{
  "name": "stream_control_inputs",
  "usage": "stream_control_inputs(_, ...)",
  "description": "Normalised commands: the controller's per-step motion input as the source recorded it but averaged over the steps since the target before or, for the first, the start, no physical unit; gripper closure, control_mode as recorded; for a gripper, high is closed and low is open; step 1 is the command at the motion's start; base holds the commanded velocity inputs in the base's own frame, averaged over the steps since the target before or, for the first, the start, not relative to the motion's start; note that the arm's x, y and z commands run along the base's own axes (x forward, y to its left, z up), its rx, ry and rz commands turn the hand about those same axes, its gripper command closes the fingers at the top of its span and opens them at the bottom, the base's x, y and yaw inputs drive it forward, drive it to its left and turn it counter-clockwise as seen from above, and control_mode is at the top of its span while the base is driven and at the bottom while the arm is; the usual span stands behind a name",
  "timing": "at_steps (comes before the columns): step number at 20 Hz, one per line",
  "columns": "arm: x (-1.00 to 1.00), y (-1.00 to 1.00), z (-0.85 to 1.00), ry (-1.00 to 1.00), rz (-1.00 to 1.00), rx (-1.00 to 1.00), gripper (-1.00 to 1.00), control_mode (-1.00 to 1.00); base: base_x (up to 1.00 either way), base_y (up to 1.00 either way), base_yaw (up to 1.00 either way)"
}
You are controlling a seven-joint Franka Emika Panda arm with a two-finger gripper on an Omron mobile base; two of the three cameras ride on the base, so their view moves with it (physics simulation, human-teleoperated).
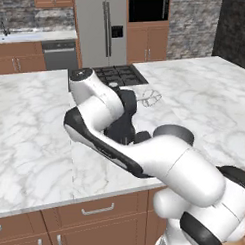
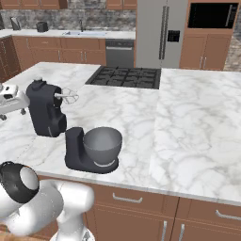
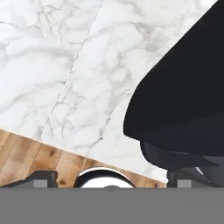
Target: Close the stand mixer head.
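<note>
Right under the hand camera we see the stand mixer head (image 3: 179, 105) — a big dark rounded mass on the right of that view, marble counter (image 3: 87, 65) behind it and the counter edge with wood floor below.

From the right base view: the head (image 2: 45, 113) is tipped up and back, standing near-vertical behind the mixer base (image 2: 77, 153), wire whisk (image 2: 68, 98) pointing out roughly level over the counter rather than down. Mixing bowl (image 2: 101, 143) sits on the base, uncovered, so the head is not yet closed.

Key relation: our gripper (image 2: 9, 101) sits just beside the head on its back side, the side away from the bowl — near or touching, we can't tell which. The head's long axis runs roughly upright; the bowl lies beyond and below it from us. Our read is that the closing move is a push on the upper back of the head, forward and down toward the bowl, following the hinge arc.

Finger state: the two tips (image 3: 41, 178) sit wide apart at the bottom of the hand view, so the fingers look spread, nothing pinched.

Left base view is mostly arm; the whisk (image 1: 150, 98) pokes out past it.
</note>
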Motion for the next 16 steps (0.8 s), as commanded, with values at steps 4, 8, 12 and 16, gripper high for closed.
stream_control_inputs(4, 0.09, 1.0, 0.0, 0.01, 0.0, -0.32, -1.0, -1.0, 0.0, 0.0, 0.0)
stream_control_inputs(8, 0.41, 0.68, -0.01, 0.01, -0.03, -0.32, -1.0, -1.0, 0.0, 0.0, 0.0)
stream_control_inputs(12, 0.55, 0.08, -0.02, 0.0, -0.14, -0.3, -1.0, -1.0, 0.0, 0.0, 0.0)
stream_control_inputs(16, 0.51, 0.0, -0.18, 0.0, -0.25, -0.25, -1.0, -1.0, 0.0, 0.0, 0.0)
